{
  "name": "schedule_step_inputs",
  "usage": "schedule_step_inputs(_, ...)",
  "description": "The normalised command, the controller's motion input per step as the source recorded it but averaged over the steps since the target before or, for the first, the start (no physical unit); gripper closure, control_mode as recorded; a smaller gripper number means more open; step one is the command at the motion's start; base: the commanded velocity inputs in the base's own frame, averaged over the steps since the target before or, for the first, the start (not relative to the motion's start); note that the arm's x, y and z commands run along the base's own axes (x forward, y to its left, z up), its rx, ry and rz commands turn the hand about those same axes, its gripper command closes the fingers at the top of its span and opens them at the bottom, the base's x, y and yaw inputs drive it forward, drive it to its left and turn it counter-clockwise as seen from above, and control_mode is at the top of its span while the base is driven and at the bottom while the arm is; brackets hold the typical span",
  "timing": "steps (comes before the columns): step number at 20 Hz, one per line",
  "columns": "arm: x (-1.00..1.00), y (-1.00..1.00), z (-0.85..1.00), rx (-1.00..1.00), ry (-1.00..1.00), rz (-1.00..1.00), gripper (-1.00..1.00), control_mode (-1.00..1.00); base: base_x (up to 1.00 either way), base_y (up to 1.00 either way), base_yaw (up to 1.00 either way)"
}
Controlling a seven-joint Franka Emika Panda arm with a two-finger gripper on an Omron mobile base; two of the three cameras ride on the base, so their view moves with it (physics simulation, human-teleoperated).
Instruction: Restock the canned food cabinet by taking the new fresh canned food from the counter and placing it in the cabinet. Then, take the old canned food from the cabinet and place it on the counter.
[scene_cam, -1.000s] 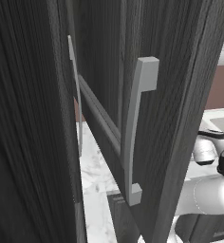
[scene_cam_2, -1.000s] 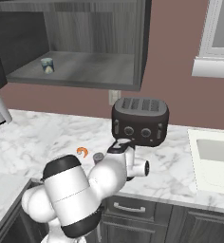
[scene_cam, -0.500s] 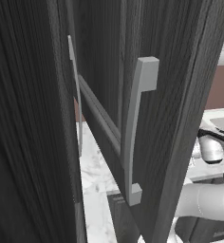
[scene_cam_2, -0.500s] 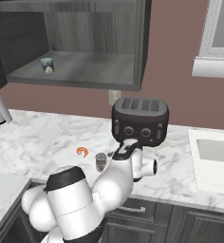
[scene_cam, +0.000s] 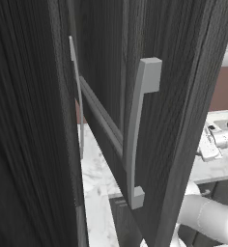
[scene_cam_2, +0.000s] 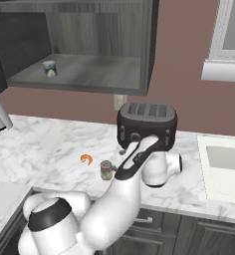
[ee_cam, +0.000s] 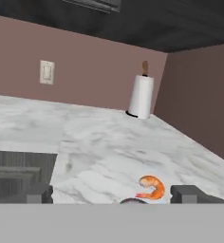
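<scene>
Standing on the counter (scene_cam_2: 50, 144) in the right base view, a small can (scene_cam_2: 106, 170) sits just in front of the toaster (scene_cam_2: 146, 125), with an orange shrimp (scene_cam_2: 85, 159) near it on its left. The white arm bends low across the counter edge beside the can, its wrist hiding the claw there. Up in the open cabinet (scene_cam_2: 84, 74), a second can (scene_cam_2: 50, 68) rests on the shelf toward its left side. A sink (scene_cam_2: 224, 169) lies at the counter's right end.

In the hand view, the gripper (ee_cam: 114, 194) shows its two dark fingertips (ee_cam: 35, 193) spread wide apart with nothing gripped between them; the jaws are open. The shrimp (ee_cam: 151, 187) lies just beyond them on the marble, and a dark rounded edge, perhaps the can's top, peeks up at the bottom. A paper towel roll (ee_cam: 141, 96) stands in the far corner against the wall, a wall switch (ee_cam: 47, 72) to its left.

The left base view looks past a dark door (scene_cam: 149, 111) with a pale bar handle (scene_cam: 137, 130).
</scene>
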Motion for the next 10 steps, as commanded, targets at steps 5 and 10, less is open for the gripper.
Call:
schedule_step_inputs(5, -0.89, 0.16, 0.89, -0.24, 0.0, -0.01, -1.0, -1.0, 0.0, 0.0, 0.0)
schedule_step_inputs(10, -0.72, 0.2, 0.4, -0.31, -0.01, -0.01, -1.0, -1.0, 0.0, 0.0, 0.0)
